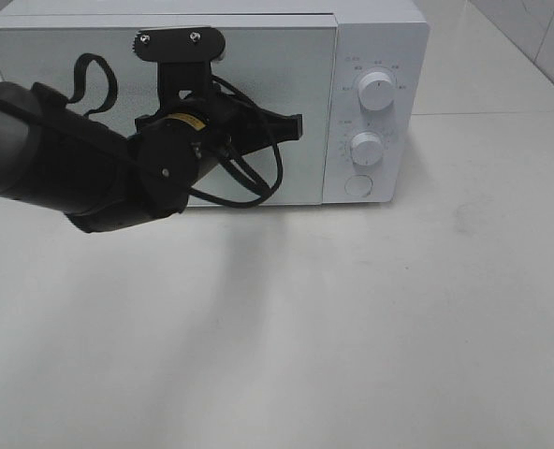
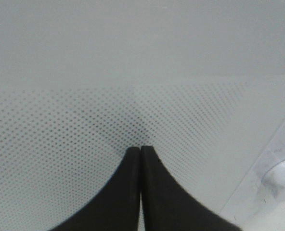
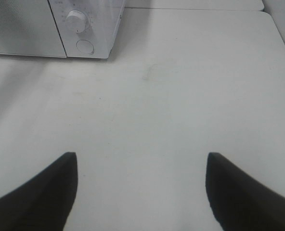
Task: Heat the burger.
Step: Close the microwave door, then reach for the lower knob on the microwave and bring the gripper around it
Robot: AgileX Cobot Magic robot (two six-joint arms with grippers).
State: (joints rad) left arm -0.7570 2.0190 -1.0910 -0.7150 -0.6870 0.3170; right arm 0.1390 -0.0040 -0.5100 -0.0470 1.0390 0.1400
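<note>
White microwave (image 1: pixel 380 37), white knobs (image 1: pixel 376 93); door (image 2: pixel 60 134) pale grey w/ fine dot mesh; desk (image 1: pixel 371 318) off-white; left end effector (image 2: pixel 141 150) black.

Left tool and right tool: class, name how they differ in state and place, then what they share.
The left tool is shut, jaws together; the right tool stands open. The left tool faces the microwave door closely; the right tool is over the table. Both are black and hold nothing.

High view overlooks the microwave (image 1: pixel 286 65) — left wrist nearest, right wrist farther.
</note>
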